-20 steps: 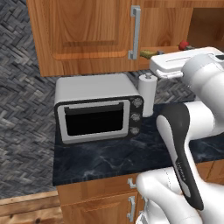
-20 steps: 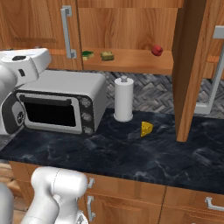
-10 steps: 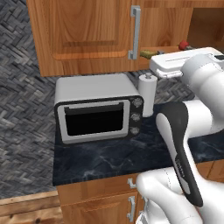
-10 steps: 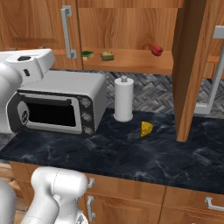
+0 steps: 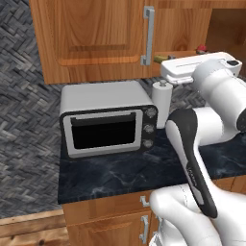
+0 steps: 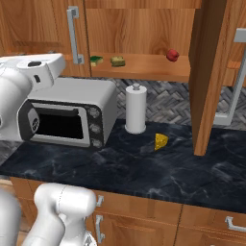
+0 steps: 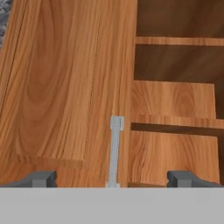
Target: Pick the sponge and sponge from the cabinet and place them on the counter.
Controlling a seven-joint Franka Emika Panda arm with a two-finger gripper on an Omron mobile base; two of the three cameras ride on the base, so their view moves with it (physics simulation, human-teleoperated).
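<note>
open gripper facing the cabinet door, both sponges on the shelf

the gripper [image 7: 112, 178] has its jaws spread wide with nothing between them, pointed at the closed door of the cabinet [image 7: 65, 87], whose silver handle [image 7: 114, 151] sits midway between the fingertips [image 7: 40, 178]. in the right base view the green-topped sponge [image 6: 96, 61] and the olive sponge [image 6: 117, 61] lie side by side on the open wooden shelf [image 6: 144, 69], close but apart, with a small red fruit [image 6: 172, 55] further right. below on the dark counter [image 6: 144, 168] stand a microwave [image 6: 72, 117] and a paper towel roll [image 6: 136, 110], with a cheese wedge [image 6: 161, 141] near the roll.
</note>
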